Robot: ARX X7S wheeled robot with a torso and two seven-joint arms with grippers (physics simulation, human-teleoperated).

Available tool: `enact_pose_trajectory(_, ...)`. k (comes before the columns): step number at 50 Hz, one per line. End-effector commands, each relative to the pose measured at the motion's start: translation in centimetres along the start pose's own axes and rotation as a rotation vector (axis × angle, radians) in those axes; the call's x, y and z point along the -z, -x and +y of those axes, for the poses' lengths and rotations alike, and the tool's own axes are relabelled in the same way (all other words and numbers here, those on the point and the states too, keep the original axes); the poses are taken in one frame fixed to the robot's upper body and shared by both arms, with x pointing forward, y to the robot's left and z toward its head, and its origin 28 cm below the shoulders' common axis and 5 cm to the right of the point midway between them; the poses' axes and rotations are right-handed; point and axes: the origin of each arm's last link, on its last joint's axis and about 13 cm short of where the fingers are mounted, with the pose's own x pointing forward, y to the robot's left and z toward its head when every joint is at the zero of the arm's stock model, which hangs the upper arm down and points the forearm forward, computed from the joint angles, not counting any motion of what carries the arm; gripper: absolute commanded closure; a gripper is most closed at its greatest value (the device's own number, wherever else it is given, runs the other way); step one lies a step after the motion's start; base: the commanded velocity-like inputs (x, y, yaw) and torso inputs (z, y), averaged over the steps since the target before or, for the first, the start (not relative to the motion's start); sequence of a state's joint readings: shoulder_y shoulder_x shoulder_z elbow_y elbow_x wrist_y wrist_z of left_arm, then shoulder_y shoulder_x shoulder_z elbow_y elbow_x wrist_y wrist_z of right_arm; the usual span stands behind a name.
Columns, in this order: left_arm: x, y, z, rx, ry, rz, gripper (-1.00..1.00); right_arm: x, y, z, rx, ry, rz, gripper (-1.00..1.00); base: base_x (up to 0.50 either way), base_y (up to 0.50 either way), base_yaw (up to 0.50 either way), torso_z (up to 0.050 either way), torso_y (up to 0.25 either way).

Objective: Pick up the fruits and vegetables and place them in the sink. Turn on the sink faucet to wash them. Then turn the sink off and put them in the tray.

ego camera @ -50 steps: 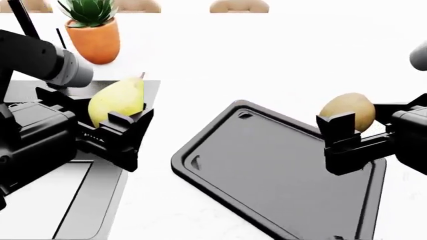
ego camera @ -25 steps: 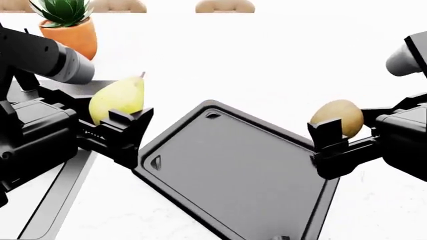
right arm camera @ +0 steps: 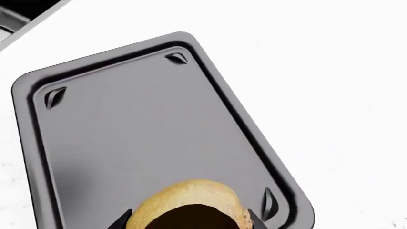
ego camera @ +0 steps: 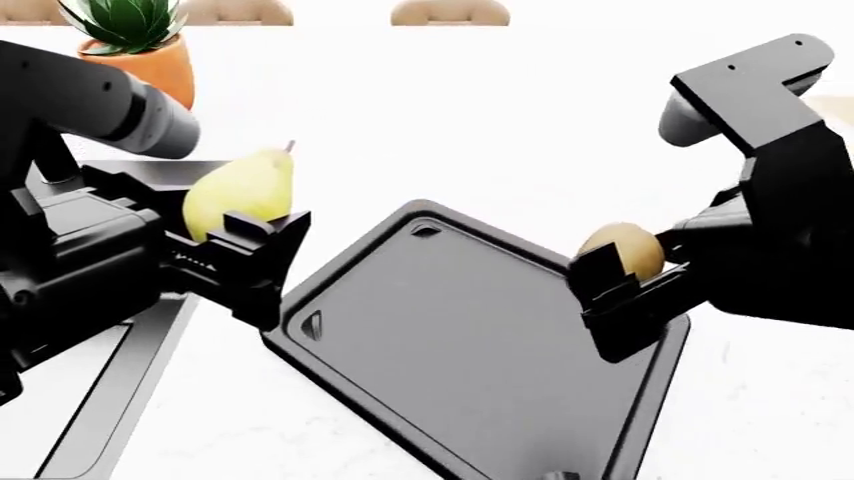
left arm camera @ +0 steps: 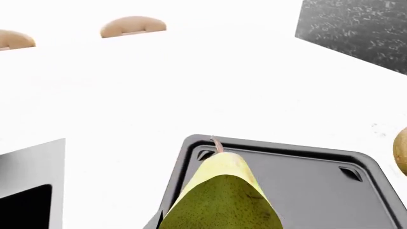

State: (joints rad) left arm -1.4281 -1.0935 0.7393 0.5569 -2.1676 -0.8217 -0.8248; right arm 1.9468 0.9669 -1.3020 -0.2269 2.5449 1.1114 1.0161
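The pear (ego camera: 243, 189) is yellow-green and smooth, stem up, held off the counter beside the tray's (ego camera: 400, 400) left edge. The brown oval (kiwi-like) (ego camera: 622, 248) hangs over the tray's right rim. The black tray lies flat and empty; the sink's (ego camera: 127, 375) grey rim shows to its left.

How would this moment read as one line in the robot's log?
left gripper: shut on pear | right gripper: shut on brown fruit over tray | tray: bare
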Motion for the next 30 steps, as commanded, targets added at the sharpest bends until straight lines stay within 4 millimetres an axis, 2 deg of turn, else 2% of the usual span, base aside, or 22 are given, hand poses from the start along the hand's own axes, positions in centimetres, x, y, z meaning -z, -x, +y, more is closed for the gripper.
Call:
enact_pose_trajectory(1,-0.1,-0.3,-0.1,0.003,0.004,0.009,1.00,-1.0,-1.4,-0.3,-0.034,0.034,0.101,1.00,0.00,0.00,0.00,0.000,0.000)
enact_pose_trajectory(8,-0.1,-0.4,-0.1,0.004,0.004,0.012,1.00,-1.3,-2.3,-0.5,-0.045,0.039,0.132,1.00,0.00,0.00,0.00,0.000,0.000)
enact_pose_trajectory(30,0.1,-0.5,0.0,0.010,0.008,0.018,1.00,-0.6,-5.4,-1.6,-0.014,0.024,0.216,1.00,0.00,0.00,0.00,0.000,0.000)
